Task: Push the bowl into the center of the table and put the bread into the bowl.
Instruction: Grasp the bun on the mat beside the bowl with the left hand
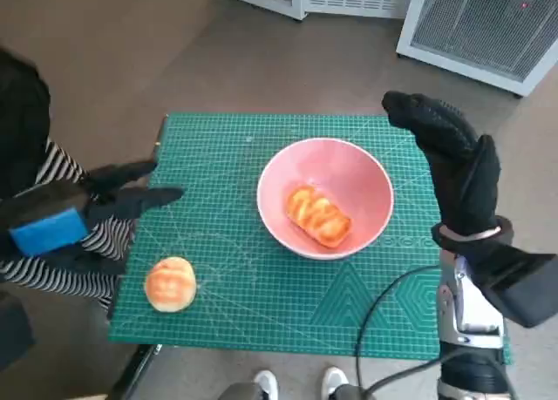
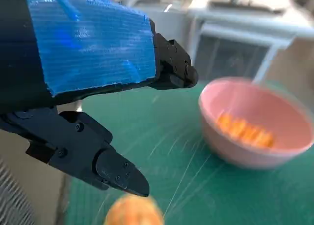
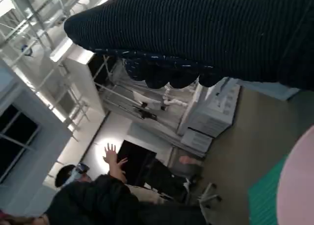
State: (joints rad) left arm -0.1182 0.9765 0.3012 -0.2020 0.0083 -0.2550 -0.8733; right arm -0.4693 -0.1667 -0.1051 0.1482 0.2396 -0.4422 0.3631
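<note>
Soft round bread [image 1: 170, 284] looked squashable; best held gently at sides. Left hand [image 1: 105, 204] fingers spread, empty; right hand [image 1: 458, 169] extended, empty.

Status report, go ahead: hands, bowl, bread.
Left hand open, right hand open, both empty. Bowl mid-table, one bread inside. Round bun on mat near left hand. Nothing blocking.

Left hand [image 1: 87, 210]: black, blue-taped back, at 9 o'clock, fingers apart and pointing toward 3 o'clock, holding nothing. Right hand [image 1: 453, 169]: black knitted glove, at 3 o'clock, raised upright on pale forearm, fingers extended toward 11 o'clock, empty.
</note>
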